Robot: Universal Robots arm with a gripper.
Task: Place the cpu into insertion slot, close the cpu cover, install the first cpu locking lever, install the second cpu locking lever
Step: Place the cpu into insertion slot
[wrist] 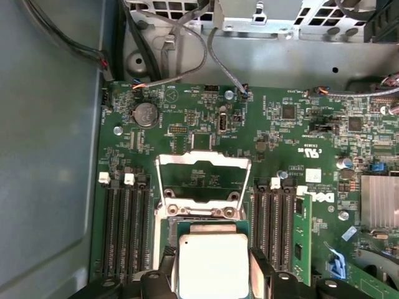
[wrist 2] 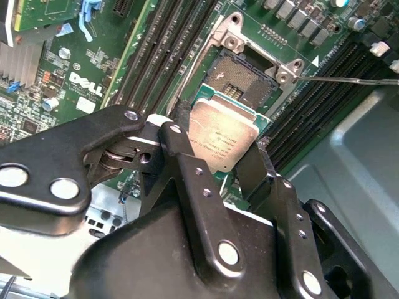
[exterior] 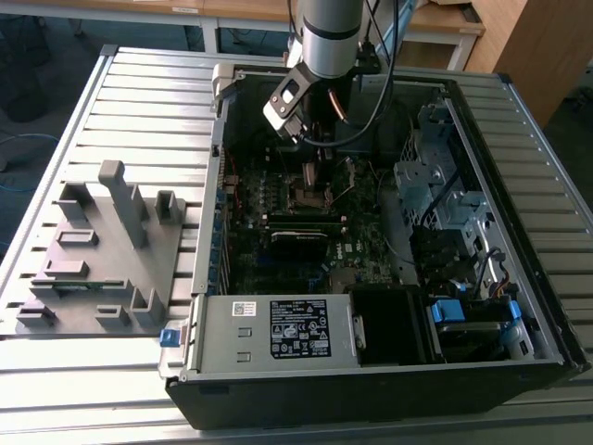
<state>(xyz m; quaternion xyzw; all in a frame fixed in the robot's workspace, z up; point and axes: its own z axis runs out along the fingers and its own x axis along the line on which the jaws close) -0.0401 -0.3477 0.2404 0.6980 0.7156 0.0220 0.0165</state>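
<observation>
**Chip held at the socket.** The cpu, a small flat square chip with a dull silver-grey metal top, is clamped by my gripper. Its two black fingers press on opposite edges of the chip. I see the chip held level, just short of the insertion slot, a small square dark socket with a silvery metal rim. The chip overlaps the slot's near edge, and the dark contact field lies bare.

In the first wrist view the cpu cover, a thin silvery metal frame plate with a large square opening, is swung open on the far side of the slot. A thin bright metal rod juts out beside the socket rim.

Long narrow black memory slots flank the socket on the green motherboard. One of them holds an upright green memory module.

In the exterior view the gripper hangs inside the open black computer case. The case lies on the slatted metal bench, toward the exterior view's right edge. A grey moulded fixture block rests near the opposite edge.
</observation>
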